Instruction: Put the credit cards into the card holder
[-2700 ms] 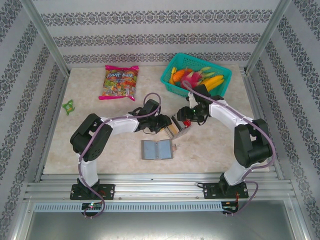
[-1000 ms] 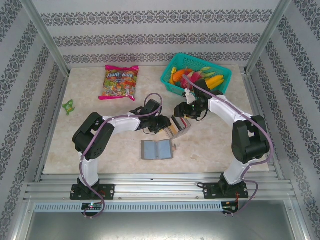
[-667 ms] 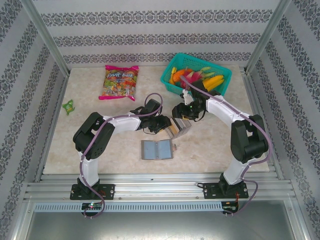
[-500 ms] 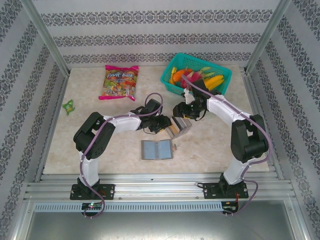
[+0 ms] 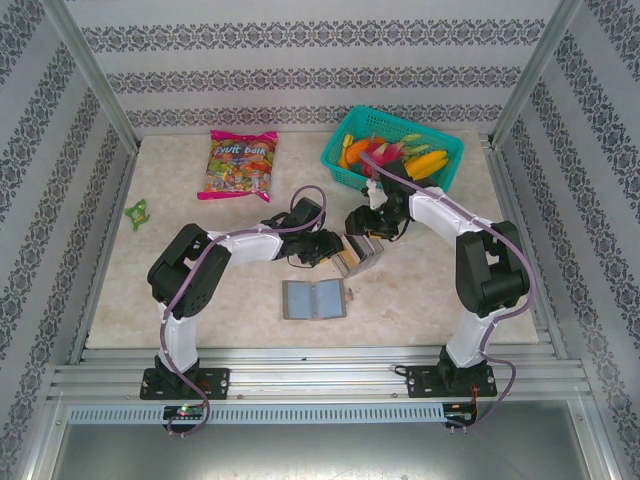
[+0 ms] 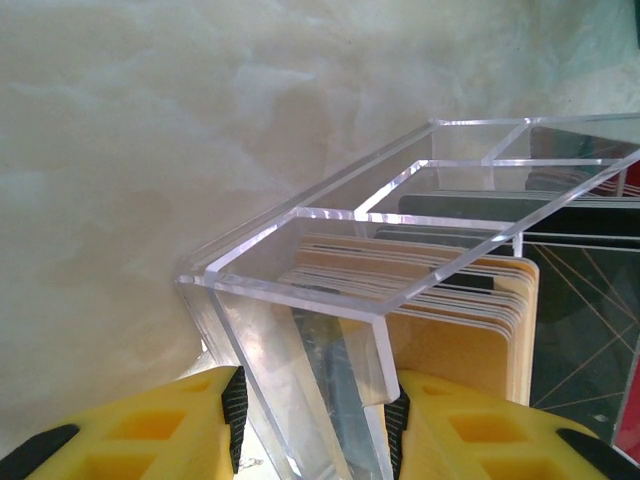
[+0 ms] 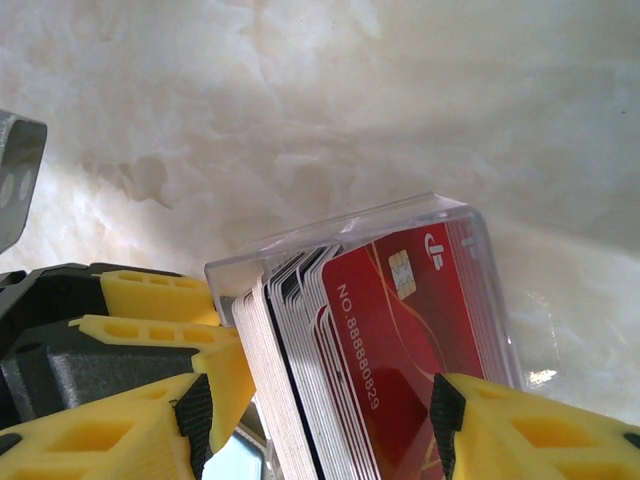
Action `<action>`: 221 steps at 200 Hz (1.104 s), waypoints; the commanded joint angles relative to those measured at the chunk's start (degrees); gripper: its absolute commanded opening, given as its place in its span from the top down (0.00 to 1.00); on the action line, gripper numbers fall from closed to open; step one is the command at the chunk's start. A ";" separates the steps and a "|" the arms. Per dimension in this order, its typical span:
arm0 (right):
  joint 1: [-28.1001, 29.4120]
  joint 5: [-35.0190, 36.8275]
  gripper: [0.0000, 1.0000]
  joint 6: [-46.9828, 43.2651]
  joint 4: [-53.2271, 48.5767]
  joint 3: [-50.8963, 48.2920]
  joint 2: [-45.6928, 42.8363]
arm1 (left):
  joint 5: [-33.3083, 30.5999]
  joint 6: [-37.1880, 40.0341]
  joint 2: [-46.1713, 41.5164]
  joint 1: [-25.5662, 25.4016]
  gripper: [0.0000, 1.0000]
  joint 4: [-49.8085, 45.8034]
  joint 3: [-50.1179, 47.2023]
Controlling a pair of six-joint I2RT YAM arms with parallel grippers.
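Observation:
The credit cards (image 7: 400, 340) stand on edge as a packed stack, red, white, black and tan (image 6: 450, 330), inside a clear acrylic box (image 6: 300, 290) at the table's middle (image 5: 360, 252). My left gripper (image 6: 315, 420) is part open, its fingers astride the box's left end, holding it tilted from the left (image 5: 335, 255). My right gripper (image 7: 320, 420) hangs over the box from the right (image 5: 365, 235), open, with one finger on each side of the stack. The card holder (image 5: 313, 298) lies opened flat, blue-gray inside up, on the table in front of the box, apart from both grippers.
A green basket (image 5: 335, 165) of toy fruit stands at the back right, close behind my right arm. A candy bag (image 5: 240, 165) lies at the back left, and a small green object (image 5: 137, 212) rests by the left edge.
My right gripper has moved only slightly, staying over the card stack. The left gripper, the box and the card holder have stayed put.

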 commanded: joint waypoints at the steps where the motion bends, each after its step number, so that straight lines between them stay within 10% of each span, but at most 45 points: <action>1: 0.71 0.66 0.39 -1.10 -1.77 1.28 1.01 | 0.58 1.07 1.23 -0.43 0.56 -1.18 1.10; 147: 1.40 0.83 0.55 -1.10 -3.87 1.52 -3.26 | 0.94 0.80 1.09 -0.43 0.56 -0.71 1.28; 221: 1.44 3.62 0.84 -0.74 -3.76 1.51 -3.70 | 1.20 0.84 1.38 -0.43 0.56 -0.45 1.45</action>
